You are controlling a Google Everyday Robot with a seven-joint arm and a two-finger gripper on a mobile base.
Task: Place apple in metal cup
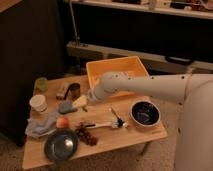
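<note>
We saw a light wooden table [117,139] filling the lower left of the frame. A yellow bin [116,70] sat on its upper edge. At upper left stood a pale green cup [41,84], with a white cup [37,103] just below it. The metal cup [74,90] stood nearer the centre. A blue-grey cloth [40,126] lay at the left edge, and the apple [62,122] rested at the cloth's right side. Below the apple was a dark plate [61,144], with a grape bunch [88,136] to its right. A dark blue bowl [145,113] stood on the right, a utensil [117,120] beside it. The gripper [84,102] hung over the table just right of the metal cup.
</note>
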